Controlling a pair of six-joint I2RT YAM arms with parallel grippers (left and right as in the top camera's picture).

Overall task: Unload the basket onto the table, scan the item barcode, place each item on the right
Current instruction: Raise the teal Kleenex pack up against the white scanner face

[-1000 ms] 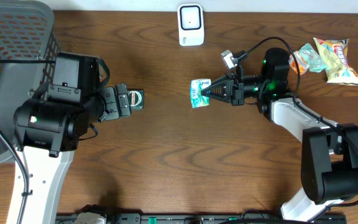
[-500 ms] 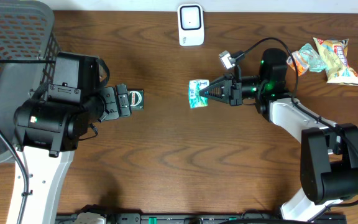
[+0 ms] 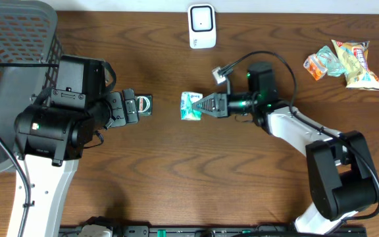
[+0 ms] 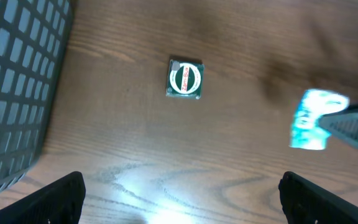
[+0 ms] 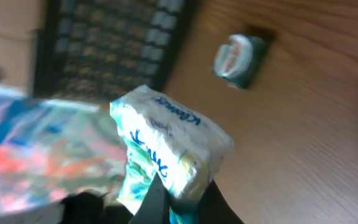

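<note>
While the tissue pack [image 3: 191, 106] is already in my grip, the scan itself looks not yet done, as far as I can judge. The pack sits well apart from the white scanner [image 3: 202, 26] at the far edge of the table [image 3: 176, 178], and no barcode shows on the faces I can see.

From the left, the basket [image 3: 12, 39] is dark, stiff plastic mesh. My left jaws stand spread wide and hold nothing, their black fingertips [image 4: 55, 199] at the bottom corners of the left wrist view. Just beyond them a small square green packet [image 3: 143, 105] with a round white-and-red label lies flat on the glossy wood grain.

Next comes the pack, soft and pillowy, wrapped in shiny film printed blue and green. My right jaws are closed tight on one end of it. Far right, two crinkly foil snack bags [image 3: 351, 62] lie side by side.
</note>
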